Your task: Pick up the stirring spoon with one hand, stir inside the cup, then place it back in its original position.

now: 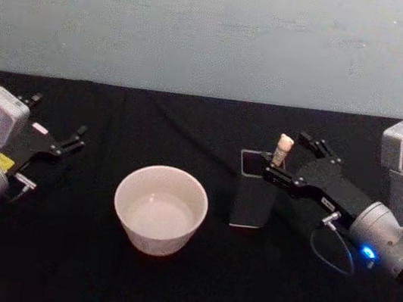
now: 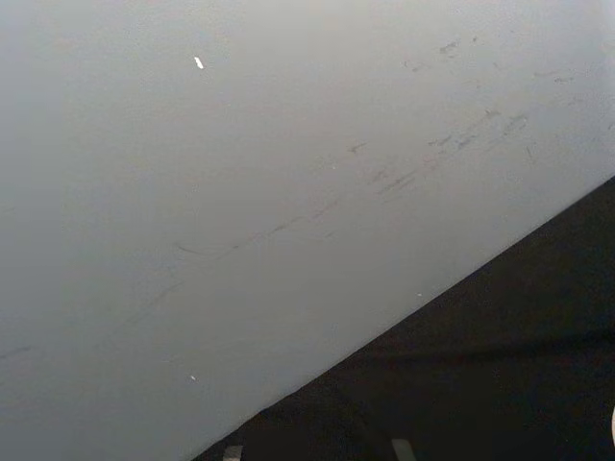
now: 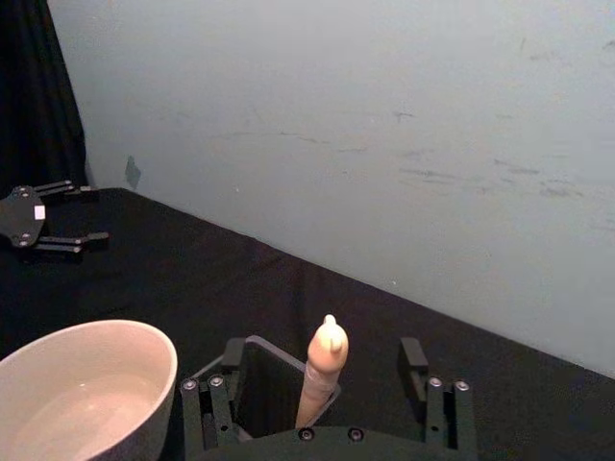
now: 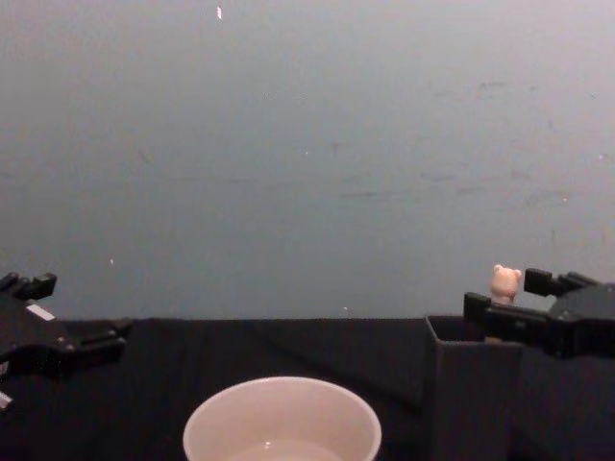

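While the stirring spoon (image 3: 325, 367) stands in the dark grey square holder (image 1: 254, 198), right of the cream-white cup (image 1: 160, 210), only its beige bear-head handle rises above the rim.

Risks, as judged:
- Jaws closing off-centre would shove the handle against the holder wall. The tall, narrow holder might tip.
- A pinch too near the bear head could slip off the slim handle.
- A slanted lift could drag the spoon's bowl on the wall and pull the holder along.

Right gripper (image 1: 285, 156): jaws spread wide either side of the handle, apparently clear of it, grasping nothing.

Left gripper (image 1: 57, 119): parked far left over the black worktop (image 1: 164, 291), jaws released and empty.
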Robot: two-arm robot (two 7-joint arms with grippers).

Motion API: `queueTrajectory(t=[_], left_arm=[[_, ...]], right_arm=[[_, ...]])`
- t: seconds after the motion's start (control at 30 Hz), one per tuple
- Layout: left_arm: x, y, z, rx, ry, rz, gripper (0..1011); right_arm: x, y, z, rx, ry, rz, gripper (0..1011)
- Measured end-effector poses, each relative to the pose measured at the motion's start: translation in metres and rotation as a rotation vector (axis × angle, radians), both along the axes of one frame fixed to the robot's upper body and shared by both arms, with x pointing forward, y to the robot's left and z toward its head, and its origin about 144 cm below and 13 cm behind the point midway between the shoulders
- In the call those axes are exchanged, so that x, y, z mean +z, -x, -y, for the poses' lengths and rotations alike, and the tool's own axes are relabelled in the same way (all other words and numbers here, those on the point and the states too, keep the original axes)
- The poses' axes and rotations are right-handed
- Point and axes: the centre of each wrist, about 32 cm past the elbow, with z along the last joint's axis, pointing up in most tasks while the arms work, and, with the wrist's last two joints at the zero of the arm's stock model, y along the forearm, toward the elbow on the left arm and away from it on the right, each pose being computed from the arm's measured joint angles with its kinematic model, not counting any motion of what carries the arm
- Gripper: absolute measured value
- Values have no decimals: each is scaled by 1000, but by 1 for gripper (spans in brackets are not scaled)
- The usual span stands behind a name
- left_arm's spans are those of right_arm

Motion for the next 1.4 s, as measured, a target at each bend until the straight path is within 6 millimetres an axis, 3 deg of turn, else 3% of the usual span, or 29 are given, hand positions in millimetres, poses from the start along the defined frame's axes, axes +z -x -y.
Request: queueTrajectory(t=[1.03, 1.37, 1.4], left_arm=[[0, 0, 0, 0, 0, 0, 1001], [0, 0, 0, 0, 0, 0, 1001], [0, 0, 0, 0, 0, 0, 1001]], right_arm=[[-2, -5, 0, -8, -17, -8, 1002], [-2, -5, 0, -8, -16, -8, 769], [-2, -5, 0, -8, -16, -8, 711]])
